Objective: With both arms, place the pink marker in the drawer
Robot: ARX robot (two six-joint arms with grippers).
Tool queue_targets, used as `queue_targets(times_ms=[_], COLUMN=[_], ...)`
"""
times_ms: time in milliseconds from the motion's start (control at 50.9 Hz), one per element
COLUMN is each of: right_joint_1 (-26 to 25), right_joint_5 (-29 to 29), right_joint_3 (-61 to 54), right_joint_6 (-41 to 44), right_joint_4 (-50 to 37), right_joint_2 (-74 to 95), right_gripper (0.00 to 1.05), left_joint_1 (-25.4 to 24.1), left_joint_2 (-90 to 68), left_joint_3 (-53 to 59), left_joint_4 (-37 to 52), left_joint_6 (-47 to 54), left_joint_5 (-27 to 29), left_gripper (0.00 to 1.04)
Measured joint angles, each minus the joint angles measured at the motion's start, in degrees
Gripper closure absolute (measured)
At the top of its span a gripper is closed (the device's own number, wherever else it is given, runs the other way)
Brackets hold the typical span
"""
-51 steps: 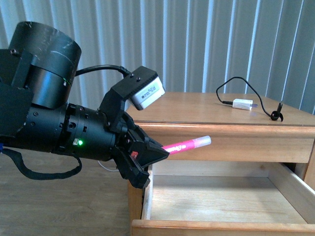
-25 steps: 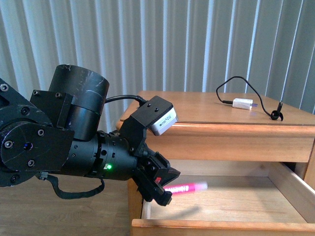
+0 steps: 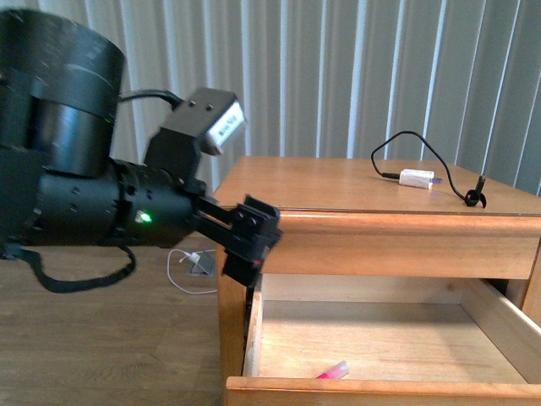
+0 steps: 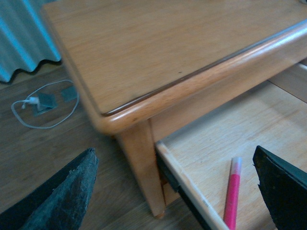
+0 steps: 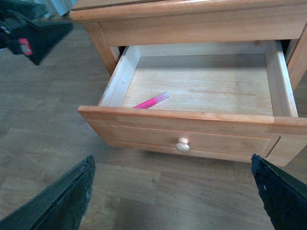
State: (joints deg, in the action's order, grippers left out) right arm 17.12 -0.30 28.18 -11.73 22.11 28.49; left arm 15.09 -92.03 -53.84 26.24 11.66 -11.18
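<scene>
the pink marker (image 5: 151, 101) lies inside the open drawer (image 5: 192, 118). the left gripper (image 3: 252, 242) and the right gripper (image 5: 171, 160) both gape wide, empty.

I counted one marker (image 5: 151, 101), one drawer (image 5: 192, 139) with one knob (image 5: 182, 144), and one table (image 3: 321, 190). I saw one charger (image 3: 417, 178), one black cable (image 3: 397, 139), one white cord (image 4: 41, 103), and two claws, my left claw (image 3: 249, 244) and my right claw (image 5: 171, 159).
</scene>
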Motion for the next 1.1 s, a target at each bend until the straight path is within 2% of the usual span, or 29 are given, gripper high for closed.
queue_targets(times_ms=[98, 294, 491, 589, 687, 864, 962, 1099], right_joint_1=[0.0, 0.02, 0.02, 0.0, 0.02, 0.02, 0.02, 0.02], right_joint_5=[0.0, 0.0, 0.0, 0.0, 0.0, 0.0, 0.0, 0.0], right_joint_3=[0.02, 0.02, 0.02, 0.02, 0.0, 0.02, 0.02, 0.0], right_joint_6=[0.0, 0.0, 0.0, 0.0, 0.0, 0.0, 0.0, 0.0], right_joint_4=[0.0, 0.0, 0.0, 0.0, 0.0, 0.0, 0.0, 0.0], right_joint_2=[0.0, 0.0, 0.0, -0.02, 0.0, 0.0, 0.0, -0.02], right_gripper=[0.08, 0.08, 0.08, 0.08, 0.08, 0.08, 0.08, 0.08], left_joint_1=[-2.6, -7.19, -13.22, -17.38, -19.54, -19.56, -16.17, -15.23], left_joint_2=[8.07, 26.03, 44.11, 51.52, 54.4, 54.6, 56.11, 59.28], left_joint_3=[6.62, 18.75, 30.53, 35.87, 37.83, 37.9, 40.41, 44.0], left_joint_4=[0.46, 0.44, -6.14, -8.0, -8.0, -7.93, -3.98, -3.69], left_joint_6=[-2.25, -7.8, -13.18, -15.69, -17.31, -17.84, -14.69, -12.92], left_joint_5=[1.16, -0.2, 0.9, -0.57, -0.5, -0.63, 9.64, 11.02], left_gripper=[0.06, 0.06, 0.06, 0.06, 0.06, 0.06, 0.23, 0.48])
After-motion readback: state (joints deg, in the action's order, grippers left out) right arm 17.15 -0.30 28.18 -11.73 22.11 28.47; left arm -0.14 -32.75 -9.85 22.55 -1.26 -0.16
